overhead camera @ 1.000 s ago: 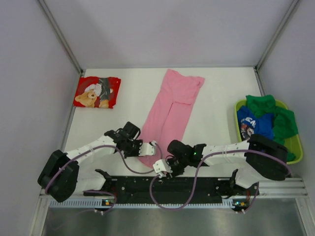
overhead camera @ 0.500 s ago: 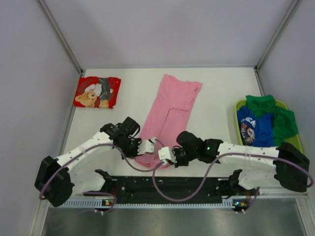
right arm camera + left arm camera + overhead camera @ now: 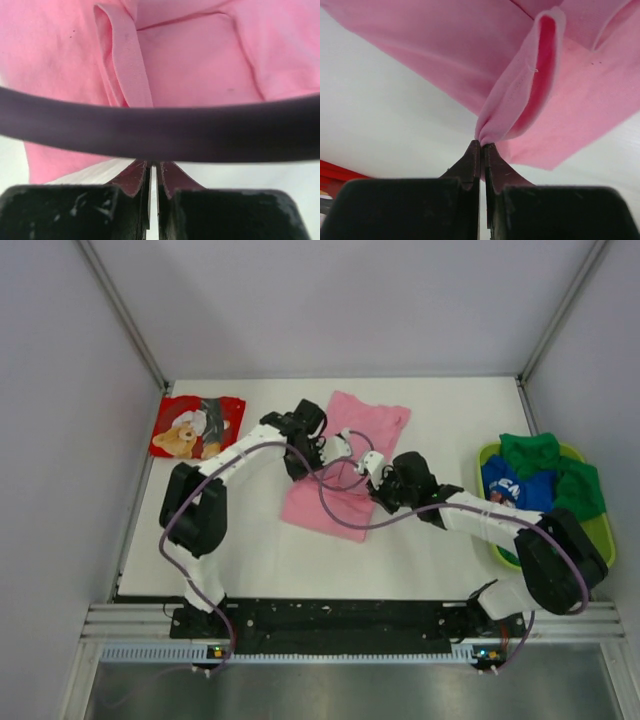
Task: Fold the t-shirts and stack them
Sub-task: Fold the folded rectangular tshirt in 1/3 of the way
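Note:
The pink t-shirt [image 3: 330, 495] lies folded over on itself in the middle of the table. My left gripper [image 3: 338, 452] is above its upper half, shut on a pinched fold of pink cloth [image 3: 520, 95]; the fingertips [image 3: 481, 145] meet on it. My right gripper [image 3: 368, 468] is just to the right, jaws nearly closed [image 3: 154, 167]. A purple cable [image 3: 160, 125] hides its tips, and a pink hem band [image 3: 122, 65] runs down towards them. The red teddy-bear shirt [image 3: 197, 427] lies folded at the far left. The blue [image 3: 520, 495] and green [image 3: 545, 455] shirts lie in the tray.
The yellow-green tray [image 3: 600, 530] stands at the right edge. Purple cables [image 3: 340, 510] from both arms drape over the pink shirt. Side walls and metal posts close off the table at the left, right and back.
Both grippers moved from the near edge toward the back, carrying the pink shirt's near end over its far half. The shirt went from long to folded.

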Tool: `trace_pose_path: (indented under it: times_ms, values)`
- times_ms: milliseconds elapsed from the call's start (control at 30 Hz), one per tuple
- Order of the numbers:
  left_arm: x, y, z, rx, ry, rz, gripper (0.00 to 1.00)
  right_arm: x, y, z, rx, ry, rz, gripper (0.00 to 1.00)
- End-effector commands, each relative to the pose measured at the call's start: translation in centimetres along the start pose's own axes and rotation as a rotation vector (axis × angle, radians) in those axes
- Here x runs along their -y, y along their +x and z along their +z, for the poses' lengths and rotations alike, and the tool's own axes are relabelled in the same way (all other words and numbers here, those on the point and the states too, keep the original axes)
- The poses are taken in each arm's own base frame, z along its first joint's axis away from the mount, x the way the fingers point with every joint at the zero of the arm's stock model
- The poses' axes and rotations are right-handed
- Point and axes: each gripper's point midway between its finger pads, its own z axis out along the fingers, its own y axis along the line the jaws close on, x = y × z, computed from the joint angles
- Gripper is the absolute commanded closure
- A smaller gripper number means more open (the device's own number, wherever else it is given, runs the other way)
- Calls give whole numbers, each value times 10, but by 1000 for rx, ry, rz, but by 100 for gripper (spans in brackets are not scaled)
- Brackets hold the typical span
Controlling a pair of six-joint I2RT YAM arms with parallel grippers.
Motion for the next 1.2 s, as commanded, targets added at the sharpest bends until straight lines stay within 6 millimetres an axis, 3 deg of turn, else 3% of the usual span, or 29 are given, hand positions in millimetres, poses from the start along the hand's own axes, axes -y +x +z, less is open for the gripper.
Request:
trace_pose_path:
  times_ms: [0,67,167,400,633,733,800,867,933,967,1033,1067,1167]
  values:
    - [-55,-29,-1,5,-121,-38,100,65,-34,7,66,231,45,100]
    - [-69,-39,4,17,-146,-41,100,80,-35,9,50,278,39,100]
    - [-88,-40,13,-13,-196,-39,100,83,-34,19,28,253,20,100]
    - [-95,-43,34,-24,-195,-25,100,104,-10,22,-87,341,38,100]
    - [-125,-63,42,54,-319,-38,80,130,3,29,-129,408,61,100]
    - [-162,-74,37,82,-490,-58,59,150,6,36,-160,492,53,85]
    - [-197,-73,21,70,-616,-104,48,170,7,34,-186,565,52,75]
    - [-227,-70,-2,87,-665,-182,43,186,-1,22,-174,617,71,70]
    - [-242,-68,-26,131,-659,-257,41,187,-16,9,-124,610,97,60]
    - [-241,-66,-36,157,-633,-272,41,184,-25,1,-92,601,103,57]
    - [-220,-67,-45,213,-537,-224,41,164,-42,-13,-33,509,95,55]
    - [-198,-67,-45,237,-469,-162,41,152,-54,-18,21,449,81,55]
    - [-112,-64,-34,344,-220,99,41,84,-56,-24,64,226,-57,50]
